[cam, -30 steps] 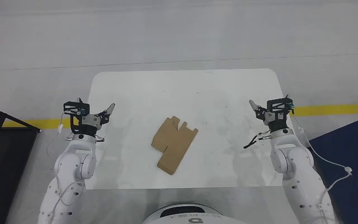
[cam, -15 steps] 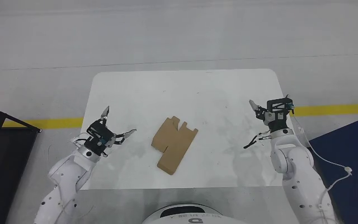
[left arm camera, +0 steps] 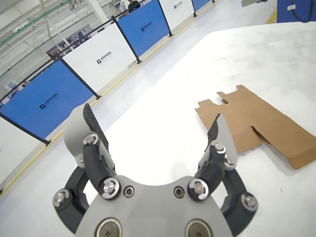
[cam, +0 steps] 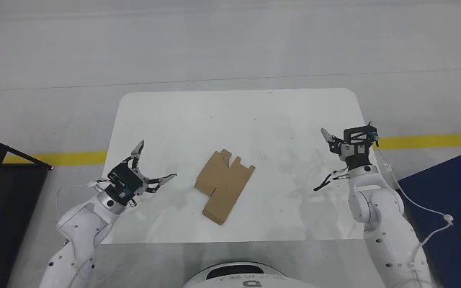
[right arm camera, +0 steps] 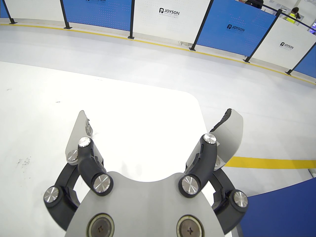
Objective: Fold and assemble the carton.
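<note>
Carton point(cam: 225, 186): brown cardboard, flat, lying on the white desk point(cam: 274, 129) near its middle, slightly toward the near edge.
Left claw point(cam: 156, 160): released, fingers spread, over the desk's left near part, left of the carton and apart from it.
Right claw point(cam: 320, 160): released, fingers spread, at the desk's right edge, well apart from the carton.

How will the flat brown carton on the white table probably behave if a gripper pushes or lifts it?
The carton lies flat and thin on the table, so a side push will probably slide it rather than tip it. It looks like light cardboard with flaps, so it may hinge or sag if lifted by one edge.
</note>
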